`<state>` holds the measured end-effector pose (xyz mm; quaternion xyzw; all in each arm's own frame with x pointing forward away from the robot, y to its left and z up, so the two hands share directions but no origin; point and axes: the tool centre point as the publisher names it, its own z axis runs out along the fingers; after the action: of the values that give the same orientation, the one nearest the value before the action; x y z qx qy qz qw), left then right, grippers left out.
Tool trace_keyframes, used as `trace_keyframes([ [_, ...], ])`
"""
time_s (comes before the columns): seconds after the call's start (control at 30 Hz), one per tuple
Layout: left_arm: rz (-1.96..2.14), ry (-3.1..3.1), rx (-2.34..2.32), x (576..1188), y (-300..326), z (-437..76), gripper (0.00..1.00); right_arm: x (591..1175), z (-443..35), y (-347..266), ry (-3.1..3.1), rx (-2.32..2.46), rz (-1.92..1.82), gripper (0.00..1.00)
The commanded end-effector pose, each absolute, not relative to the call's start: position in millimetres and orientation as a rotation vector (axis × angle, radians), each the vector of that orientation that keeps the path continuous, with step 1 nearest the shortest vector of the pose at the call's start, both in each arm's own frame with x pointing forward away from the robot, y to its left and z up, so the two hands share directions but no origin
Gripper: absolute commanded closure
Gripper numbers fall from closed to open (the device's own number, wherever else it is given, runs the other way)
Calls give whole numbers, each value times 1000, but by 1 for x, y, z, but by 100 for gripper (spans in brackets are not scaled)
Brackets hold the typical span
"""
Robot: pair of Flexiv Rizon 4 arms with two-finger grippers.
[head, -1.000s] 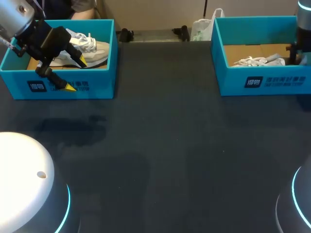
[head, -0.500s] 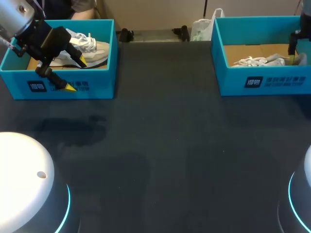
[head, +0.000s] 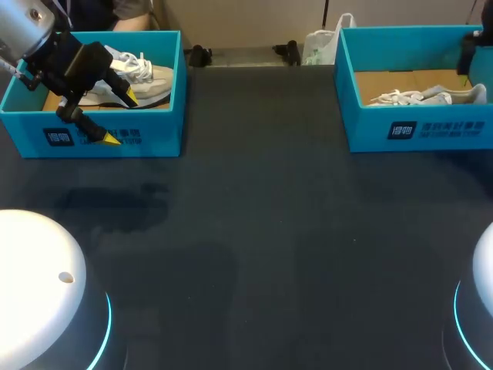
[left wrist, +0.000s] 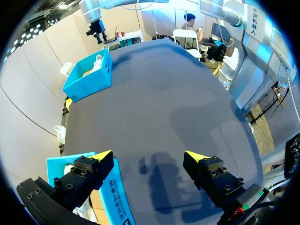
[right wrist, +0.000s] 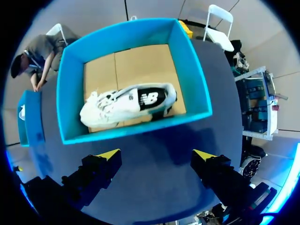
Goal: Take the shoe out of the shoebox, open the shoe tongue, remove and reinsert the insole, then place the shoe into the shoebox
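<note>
So there were two blue shoeboxes on the dark surface (head: 269, 231), one in each top corner of the head view. The left shoebox (head: 100, 135) sat in the upper left with a white shoe (head: 142, 77) inside it, laces up. The left gripper (head: 122, 119) hung right at that box's front wall, wide open and holding nothing. One yellow tip was over the shoe and the other sat out in front of the wall.

From the left wrist view the same thing showed. The left gripper (left wrist: 148, 155) was spread wide with only bare surface between its fingers, and the left shoebox (left wrist: 115, 197) was right beside and under one finger. Well ahead of it, at the far end of the surface, stood the right shoebox (left wrist: 89, 79), with the right gripper (left wrist: 97, 30) above it.

The right shoebox (head: 416, 127) was in the upper right of the head view, with the second shoe (head: 424, 96) in it. Only a dark bit of the right arm (head: 470, 50) showed at the frame's edge there.

The right wrist view was the clear one. The right gripper (right wrist: 157, 154) was open, gripping nothing, up above the box's near wall. Ahead of it the second shoe (right wrist: 129, 103), white with a black insole showing in its opening, sat upright on the cardboard bottom of the right shoebox (right wrist: 192, 75), close to the near wall.
</note>
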<state>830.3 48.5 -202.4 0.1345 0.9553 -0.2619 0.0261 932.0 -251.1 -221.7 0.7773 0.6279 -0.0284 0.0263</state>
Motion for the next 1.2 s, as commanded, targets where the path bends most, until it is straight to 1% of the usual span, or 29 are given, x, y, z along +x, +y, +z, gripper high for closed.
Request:
trace_keyframes([
  [0.03,-805,2953,416,830,48,-202,0,899,-208,-237,1903,2363,-36,0],
  [0.33,-805,2953,416,830,48,-202,0,855,-213,-209,1852,2485,-18,0],
  [0.53,-802,2941,435,837,52,-199,0,855,-213,-209,1852,2485,-18,0],
  [0.67,-808,2925,677,868,72,-180,0,855,-213,-209,1852,2485,-18,0],
  [0.97,-507,2850,1217,949,126,-162,0,855,-213,-209,1852,2485,-18,0],
  [1.03,-367,2797,1308,970,140,-161,0,855,-213,-209,1852,2485,-18,0],
  [1.1,-202,2573,1625,991,167,-161,0,855,-213,-209,1852,2485,-18,0],
  [1.2,-202,2573,1625,991,167,-161,0,855,-213,-209,1852,2485,-18,0],
])
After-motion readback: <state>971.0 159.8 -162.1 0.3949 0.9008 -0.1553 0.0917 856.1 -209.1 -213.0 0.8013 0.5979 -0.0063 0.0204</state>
